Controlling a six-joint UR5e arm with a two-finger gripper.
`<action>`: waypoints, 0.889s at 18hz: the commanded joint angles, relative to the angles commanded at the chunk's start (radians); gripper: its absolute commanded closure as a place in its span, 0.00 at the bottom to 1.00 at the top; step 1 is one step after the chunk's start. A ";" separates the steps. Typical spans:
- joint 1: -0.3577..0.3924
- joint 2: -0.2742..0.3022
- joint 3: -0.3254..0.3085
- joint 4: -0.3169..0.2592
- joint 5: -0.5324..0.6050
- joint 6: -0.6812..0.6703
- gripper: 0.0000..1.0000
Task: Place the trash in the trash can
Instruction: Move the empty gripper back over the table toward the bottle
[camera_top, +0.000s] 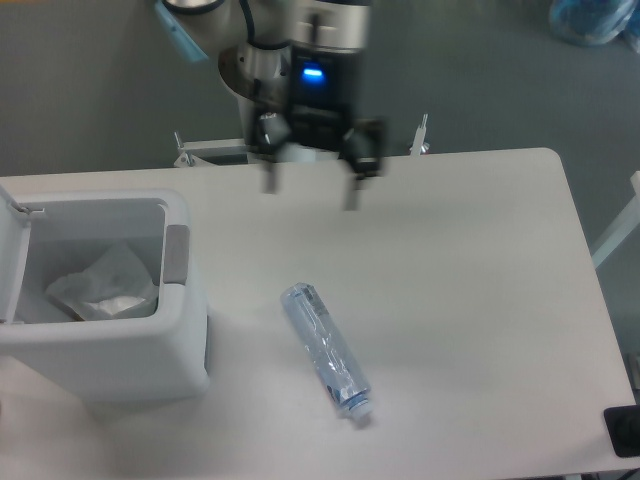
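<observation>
The trash is seen in two places on a white table (470, 300) viewed from above. A clear, squashed plastic bottle (325, 348) is laid on its side on the bare tabletop, slanted from upper left to lower right, with its cap end pointed toward the near edge. A crumpled whitish wrapper (105, 285) is seen lying inside the trash can (185, 330), a white boxy bin with rounded corners that is set at the table's left side. The bin's lid (12, 255) is swung open to the left, and a grey tab (176, 254) is visible on its right wall. The bottle is placed just to the right of the bin, apart from it and not touching. The gripper (309, 188) is held above the far part of the table, beyond the bottle and well apart from it. Its two fingers (269, 180) are pointed downward and spread wide, with nothing held between them. A blue light is lit on the gripper's dark body. Grey floor (480, 80) is visible past the table's far edge.
</observation>
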 joint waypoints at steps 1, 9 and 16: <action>0.014 -0.005 0.000 -0.002 0.024 0.043 0.00; 0.016 -0.173 0.038 -0.003 0.287 -0.081 0.00; -0.036 -0.328 0.126 0.034 0.288 -0.465 0.00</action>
